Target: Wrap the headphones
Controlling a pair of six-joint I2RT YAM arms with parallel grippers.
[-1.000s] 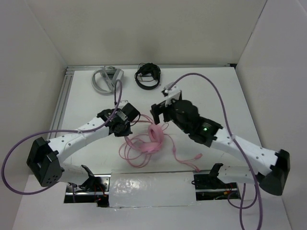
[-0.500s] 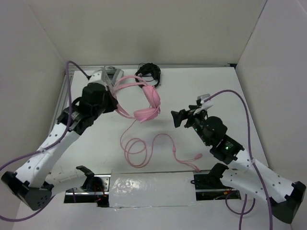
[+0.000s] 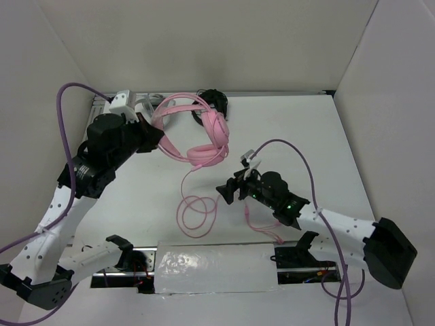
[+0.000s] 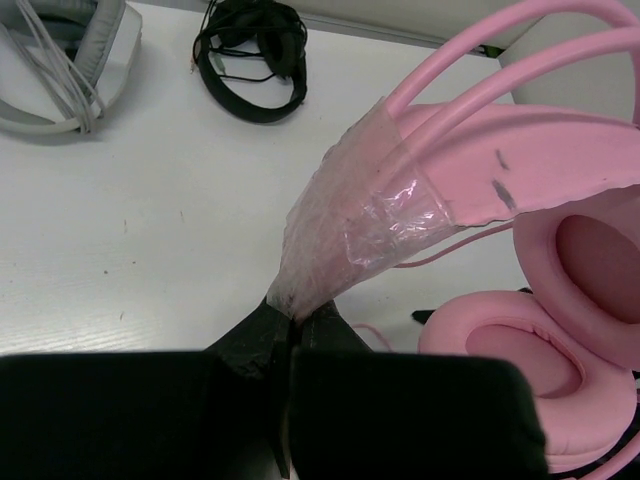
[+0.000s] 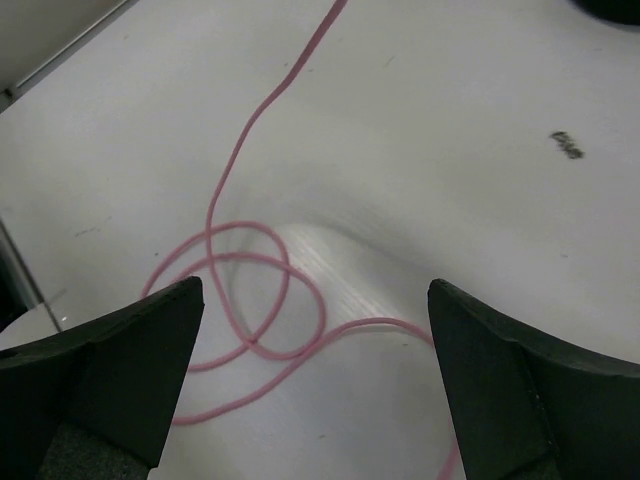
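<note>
Headphones (image 3: 216,132) of pink colour are one pair, held at the thin headband by the left gripper (image 3: 151,130). In the left wrist view the two fingers of this gripper (image 4: 292,325) are pressed together on a part of the headband that is covered with clear crinkled tape (image 4: 370,210). The headband has two thin pink rails above a wider band. The two round padded earcups (image 4: 560,330) lie close together, beyond the headband and to the right of the gripper.

One long thin pink cable (image 3: 194,217) goes down from the lower earcup to the white table (image 3: 319,149) and lies there in a few overlapping loops near the front edge.

The right gripper (image 3: 228,191) is low over the table, just beside these loops. Its two fingers stand wide apart and hold nothing. In the right wrist view the loops of the cable (image 5: 265,300) lie on the table between and beyond the fingers (image 5: 120,370).

At the far edge of the table there are two more pairs: one pair of grey headphones (image 4: 60,60) and one pair of black headphones (image 4: 255,60), each with its own cable bundled on it.

One small dark mark (image 5: 565,145) is on the table, too blurred to read.
</note>
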